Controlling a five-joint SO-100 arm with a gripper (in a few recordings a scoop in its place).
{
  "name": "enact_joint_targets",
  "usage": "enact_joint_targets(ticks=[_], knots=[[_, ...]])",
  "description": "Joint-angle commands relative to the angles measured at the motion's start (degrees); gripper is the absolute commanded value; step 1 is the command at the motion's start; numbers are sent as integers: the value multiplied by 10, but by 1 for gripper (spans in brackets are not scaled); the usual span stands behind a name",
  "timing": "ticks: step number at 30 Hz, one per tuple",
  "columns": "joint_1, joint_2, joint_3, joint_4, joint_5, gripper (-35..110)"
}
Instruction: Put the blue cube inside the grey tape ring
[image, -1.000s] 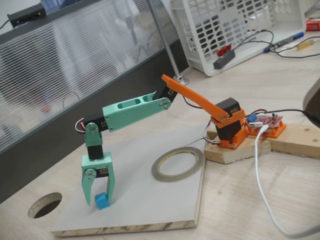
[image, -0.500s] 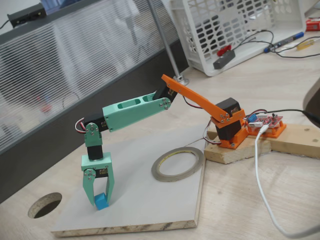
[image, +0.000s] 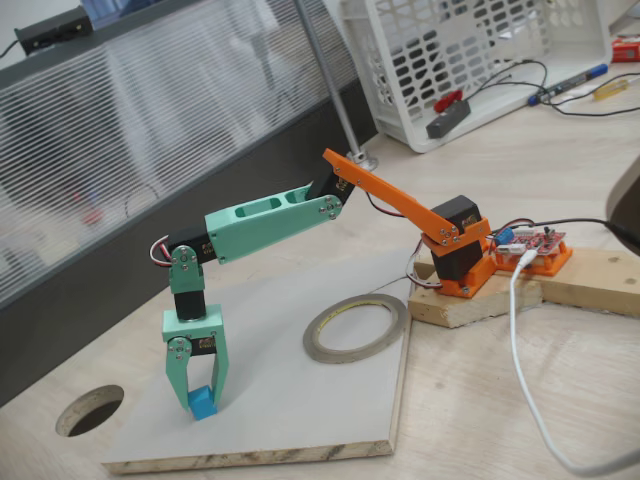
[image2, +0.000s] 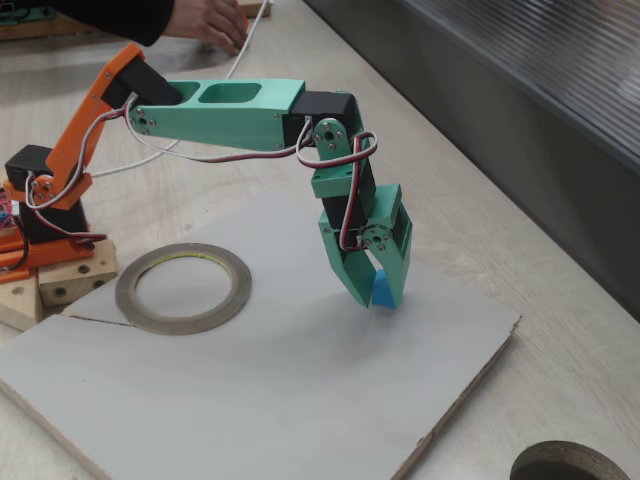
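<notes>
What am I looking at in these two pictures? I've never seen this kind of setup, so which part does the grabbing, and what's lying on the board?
This is a small robot arm, orange at its base and green further out, bolted to wood blocks on a desk. Both pictures come from cameras standing still beside the desk, looking from opposite sides. The green claw at the arm's end is the gripper; its jaws point down and sit closed around the blue cube, which seems to rest on the grey board. Also on the board, apart from the cube, lies the grey tape ring, flat with nothing inside it. Beyond the board's corner is a round hole in the desk. At the top of one fixed view, a person's hand shows.
</notes>
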Motion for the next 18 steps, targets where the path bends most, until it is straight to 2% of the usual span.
enact_joint_targets(ticks=[1, 5, 12, 18], knots=[[-9, 5, -7, 3, 4, 24], [-9, 5, -7, 3, 4, 22], [-9, 5, -7, -4, 4, 1], [-9, 5, -7, -4, 4, 0]])
